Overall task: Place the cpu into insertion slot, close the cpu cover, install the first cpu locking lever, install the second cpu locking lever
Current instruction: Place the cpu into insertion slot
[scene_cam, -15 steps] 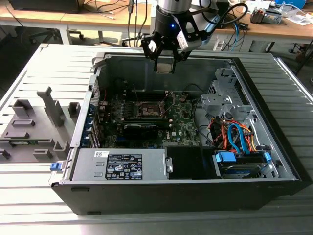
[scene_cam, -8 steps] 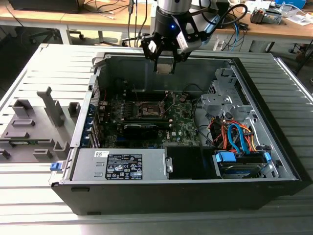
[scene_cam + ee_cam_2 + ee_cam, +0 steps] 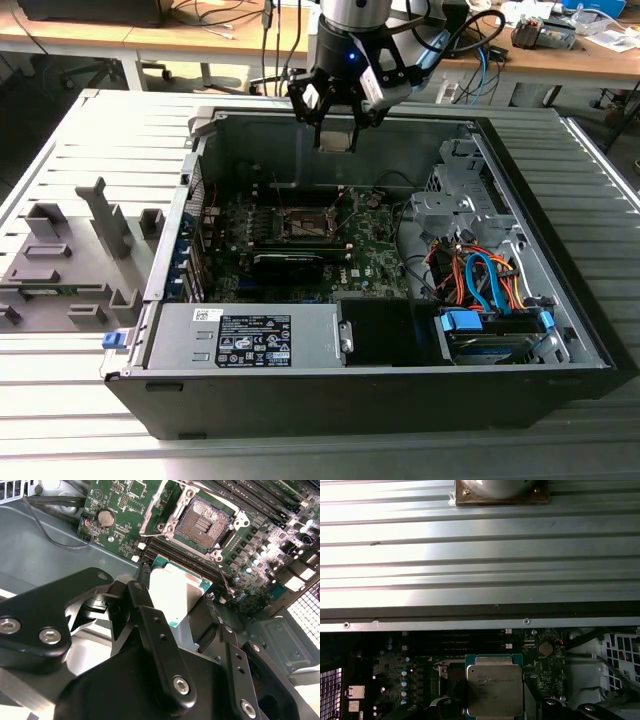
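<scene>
My gripper (image 3: 336, 132) hangs above the open computer case, shut on the cpu (image 3: 337, 139). In both wrist views the cpu (image 3: 176, 591) (image 3: 494, 690) is a flat square chip with a silver-grey top, clamped by its edges between the black fingers (image 3: 150, 625). The insertion slot (image 3: 202, 524) (image 3: 303, 222) lies below on the green motherboard (image 3: 120, 500), dark in the centre and bare. The cpu cover (image 3: 156, 511) stands raised at one side of the slot. The chip is well above the slot and off to one side of it.
The black case wall (image 3: 330, 395) rings the board. A power supply (image 3: 250, 340) sits at the front, with a drive cage and coloured cables (image 3: 490, 285) on the exterior view's right. Grey fixtures (image 3: 70, 250) stand on the ribbed table at the left.
</scene>
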You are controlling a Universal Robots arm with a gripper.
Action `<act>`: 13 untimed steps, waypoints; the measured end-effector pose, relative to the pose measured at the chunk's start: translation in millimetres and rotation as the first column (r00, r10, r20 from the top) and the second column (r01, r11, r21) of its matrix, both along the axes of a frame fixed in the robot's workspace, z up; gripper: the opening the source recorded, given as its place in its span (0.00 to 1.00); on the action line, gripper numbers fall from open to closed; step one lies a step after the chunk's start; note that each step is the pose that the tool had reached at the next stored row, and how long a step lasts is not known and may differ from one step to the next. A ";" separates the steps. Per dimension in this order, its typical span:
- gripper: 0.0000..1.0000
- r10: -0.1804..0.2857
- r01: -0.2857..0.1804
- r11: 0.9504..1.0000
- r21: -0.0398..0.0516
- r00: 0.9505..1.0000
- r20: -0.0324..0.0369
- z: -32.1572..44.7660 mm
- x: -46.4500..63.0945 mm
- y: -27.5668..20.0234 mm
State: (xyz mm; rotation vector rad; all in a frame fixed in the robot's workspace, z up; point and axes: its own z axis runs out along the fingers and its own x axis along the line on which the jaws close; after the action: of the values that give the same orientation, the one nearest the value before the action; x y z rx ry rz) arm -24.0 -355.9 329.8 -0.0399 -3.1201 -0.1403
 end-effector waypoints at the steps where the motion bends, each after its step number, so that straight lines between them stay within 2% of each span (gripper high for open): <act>1: 0.54 0.000 0.000 1.000 0.000 1.000 0.000 -0.1 -0.3 -0.2; 7: 0.54 0.000 0.000 1.000 0.000 1.000 0.000 -0.5 -2.0 -1.4; 13: 0.54 0.000 0.000 1.000 0.000 1.000 0.000 -1.4 -3.3 -4.8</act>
State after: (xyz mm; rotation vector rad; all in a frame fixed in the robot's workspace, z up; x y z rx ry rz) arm -27.3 -360.7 328.4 -0.0401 -3.1200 -0.1400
